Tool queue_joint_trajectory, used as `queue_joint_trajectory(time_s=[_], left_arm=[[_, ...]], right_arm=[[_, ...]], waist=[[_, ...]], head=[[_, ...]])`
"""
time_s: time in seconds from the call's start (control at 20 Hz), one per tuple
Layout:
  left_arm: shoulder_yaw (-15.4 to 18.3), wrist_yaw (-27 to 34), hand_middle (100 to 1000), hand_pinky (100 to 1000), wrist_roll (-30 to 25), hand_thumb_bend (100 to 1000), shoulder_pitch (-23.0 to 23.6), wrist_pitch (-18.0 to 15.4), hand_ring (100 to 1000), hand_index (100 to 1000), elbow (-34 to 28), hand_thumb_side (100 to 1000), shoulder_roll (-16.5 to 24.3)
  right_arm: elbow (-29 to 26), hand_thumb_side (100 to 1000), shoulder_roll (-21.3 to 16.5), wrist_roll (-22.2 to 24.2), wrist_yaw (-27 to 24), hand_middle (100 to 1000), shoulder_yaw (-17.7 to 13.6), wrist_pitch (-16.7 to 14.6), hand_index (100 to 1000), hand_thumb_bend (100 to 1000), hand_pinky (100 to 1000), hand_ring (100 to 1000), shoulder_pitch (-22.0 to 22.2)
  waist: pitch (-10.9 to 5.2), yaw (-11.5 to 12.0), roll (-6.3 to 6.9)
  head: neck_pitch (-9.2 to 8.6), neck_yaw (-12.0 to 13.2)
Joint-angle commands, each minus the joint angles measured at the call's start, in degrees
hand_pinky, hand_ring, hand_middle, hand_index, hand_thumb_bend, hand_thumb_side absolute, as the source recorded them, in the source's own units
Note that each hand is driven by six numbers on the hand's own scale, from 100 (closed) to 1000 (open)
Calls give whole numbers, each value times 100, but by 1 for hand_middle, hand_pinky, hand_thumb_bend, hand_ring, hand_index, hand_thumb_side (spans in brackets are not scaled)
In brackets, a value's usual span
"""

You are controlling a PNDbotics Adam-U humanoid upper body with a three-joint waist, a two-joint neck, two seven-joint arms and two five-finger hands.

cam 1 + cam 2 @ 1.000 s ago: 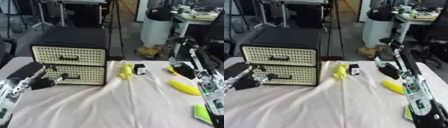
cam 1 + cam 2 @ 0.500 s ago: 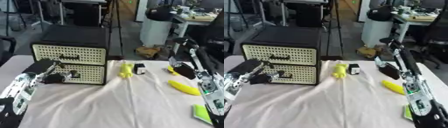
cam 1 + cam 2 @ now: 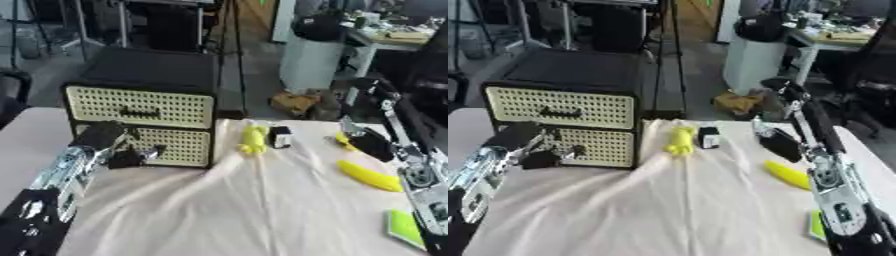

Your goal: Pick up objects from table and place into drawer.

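My left robot hand (image 3: 122, 156) curls at the lower drawer (image 3: 166, 145) of the black and cream perforated two-drawer cabinet (image 3: 144, 102); whether it grips the handle I cannot tell. My right robot hand (image 3: 372, 144), fingers unclear, hovers beside one yellow banana (image 3: 367, 176). One soft-looking yellow toy (image 3: 253, 139) and one small black-and-white box (image 3: 280, 136) lie mid-bench, likely light; I would take each across its middle.

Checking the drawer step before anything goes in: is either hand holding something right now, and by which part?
The left hand is at the lower drawer, by its handle; whether its fingers grip it cannot be told. The right hand holds nothing visible.
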Motion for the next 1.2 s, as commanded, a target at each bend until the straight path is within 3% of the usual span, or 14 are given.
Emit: queue_joint_trajectory(time_s=[0.05,0.9,1.05,1.2], left_arm=[[19,-138,100,100,134,531,-195,16,100,766,105,1000,-12],[124,-534,100,100,569,537,-324,155,100,793,1046,1000,-206],[111,-533,100,100,560,533,-306,109,100,777,1100,1000,-208],[116,-513,100,100,476,531,-270,84,100,687,1085,1000,-199]], right_arm=[[-49,533,-55,6,-23,827,-1,-36,877,100,835,855,-140],[-51,533,-12,30,-42,827,7,-55,878,100,835,856,-153],[-50,533,-12,31,-40,827,5,-54,878,100,835,856,-150],[-48,533,-13,29,-37,826,0,-52,878,100,835,856,-148]], waist=[[-37,-32,7],[-4,-105,9],[-4,-99,8],[-4,-90,7]], head=[[-6,42],[-27,123],[-28,126],[-30,128]])
